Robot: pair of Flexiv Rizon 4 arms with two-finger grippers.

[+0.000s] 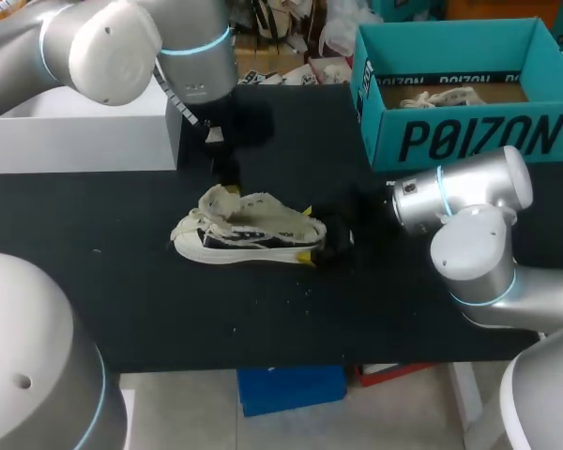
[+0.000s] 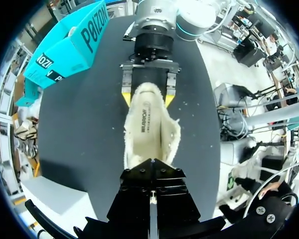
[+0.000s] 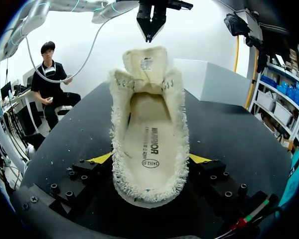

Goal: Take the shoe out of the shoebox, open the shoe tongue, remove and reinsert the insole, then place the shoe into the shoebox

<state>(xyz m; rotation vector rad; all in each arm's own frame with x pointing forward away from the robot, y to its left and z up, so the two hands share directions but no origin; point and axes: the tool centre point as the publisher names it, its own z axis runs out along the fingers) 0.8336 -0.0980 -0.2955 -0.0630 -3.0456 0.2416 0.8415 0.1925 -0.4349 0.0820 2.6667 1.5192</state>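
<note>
A cream fuzzy shoe (image 1: 244,230) with a white sole lies on the black table (image 1: 122,281), toe to the left. My right gripper (image 1: 306,234) is shut on its heel, one yellow tip on each side. In the right wrist view the shoe (image 3: 149,129) sits between the fingers with its tongue (image 3: 145,62) standing up and the printed insole (image 3: 150,144) showing inside. My left gripper (image 3: 150,32) hangs shut and empty just above the tongue, not touching it. In the left wrist view the shoe (image 2: 149,129) lies ahead of that gripper (image 2: 152,196).
The open teal shoebox (image 1: 469,136) stands at the back right with another cream shoe inside; the left wrist view also shows this shoebox (image 2: 70,45). A white box (image 1: 84,131) stands at the back left. Small crumbs of fluff lie around the shoe.
</note>
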